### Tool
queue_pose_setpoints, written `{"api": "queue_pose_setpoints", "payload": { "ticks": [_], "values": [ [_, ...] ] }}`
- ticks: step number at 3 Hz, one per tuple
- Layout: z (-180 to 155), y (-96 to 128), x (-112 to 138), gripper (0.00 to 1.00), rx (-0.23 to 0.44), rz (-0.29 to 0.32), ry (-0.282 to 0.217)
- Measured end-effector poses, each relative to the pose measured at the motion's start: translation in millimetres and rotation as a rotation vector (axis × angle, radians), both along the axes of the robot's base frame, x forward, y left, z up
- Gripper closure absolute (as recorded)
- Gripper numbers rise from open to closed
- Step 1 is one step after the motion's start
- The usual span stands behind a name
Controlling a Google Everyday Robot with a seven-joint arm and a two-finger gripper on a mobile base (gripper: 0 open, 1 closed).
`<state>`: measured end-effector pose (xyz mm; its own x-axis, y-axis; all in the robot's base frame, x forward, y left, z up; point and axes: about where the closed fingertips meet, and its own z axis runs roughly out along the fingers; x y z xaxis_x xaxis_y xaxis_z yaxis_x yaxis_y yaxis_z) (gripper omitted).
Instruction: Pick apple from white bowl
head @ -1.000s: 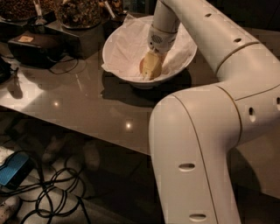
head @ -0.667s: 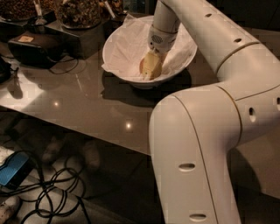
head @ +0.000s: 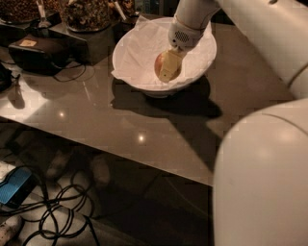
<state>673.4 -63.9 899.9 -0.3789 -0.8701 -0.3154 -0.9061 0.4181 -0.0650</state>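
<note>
The white bowl (head: 202,57) stands on the grey table, lined with crumpled white paper. The apple (head: 159,64), reddish with a pale patch, lies inside it near the middle. My gripper (head: 166,71) reaches down into the bowl from the upper right and sits right at the apple, covering its right side. The white arm runs from the gripper up and to the right, and its large lower body fills the right foreground.
Dark containers of brown snacks (head: 89,14) stand at the back left, next to the bowl. A black box (head: 38,53) with a cable lies left of the bowl. The table's front edge runs diagonally; cables (head: 57,216) and a blue object (head: 14,187) lie on the floor below.
</note>
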Motion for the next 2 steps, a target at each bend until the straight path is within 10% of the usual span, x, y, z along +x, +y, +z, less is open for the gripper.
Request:
{"api": "queue_pose_setpoints", "payload": {
  "ticks": [2],
  "values": [
    [62.3, 7.1, -101.6, 1.00, 0.009, 0.194, -0.137]
  ]
}}
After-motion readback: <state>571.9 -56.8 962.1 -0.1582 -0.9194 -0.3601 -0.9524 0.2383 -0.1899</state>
